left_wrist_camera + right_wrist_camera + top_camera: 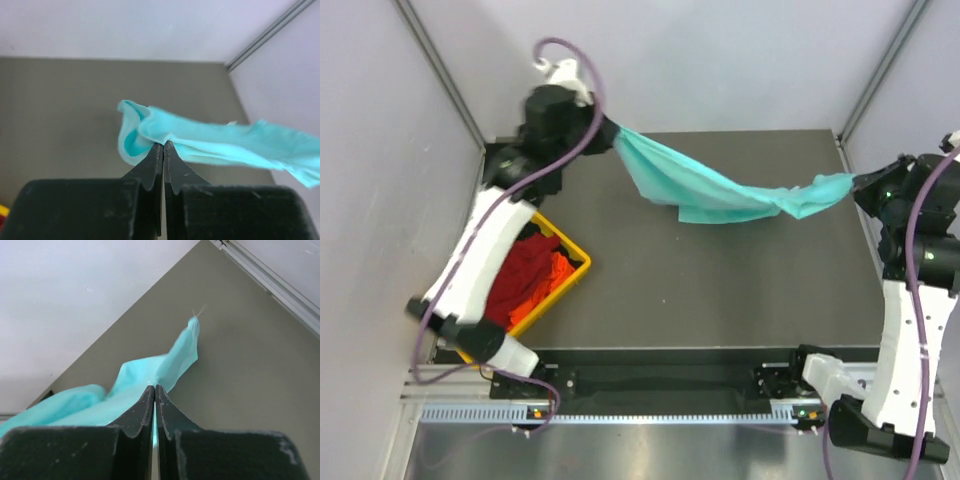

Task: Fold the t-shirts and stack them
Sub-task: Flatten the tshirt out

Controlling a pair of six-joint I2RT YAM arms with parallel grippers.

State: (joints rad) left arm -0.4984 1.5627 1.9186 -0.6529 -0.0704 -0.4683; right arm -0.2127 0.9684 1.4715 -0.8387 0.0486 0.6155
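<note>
Left gripper point(163, 146) is pinched shut on one end of the mint-teal t-shirt point(720, 195), and right gripper point(155, 388) on the other. The soft, smooth cloth sags in folds above the table's point(720, 300) far edge. Crumpled red and orange shirts point(535, 275) fill the yellow plastic tray point(582, 262) at the left edge.

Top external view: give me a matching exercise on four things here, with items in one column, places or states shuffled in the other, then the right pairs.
1 teal t-shirt
2 red t-shirt
3 yellow tray
4 right pincer

A lying inside the tray
B shut on teal cloth at the right side of the table
C held at both ends, spanning the table
D at the table's near-left corner

Pairs: 1-C, 2-A, 3-D, 4-B
</note>
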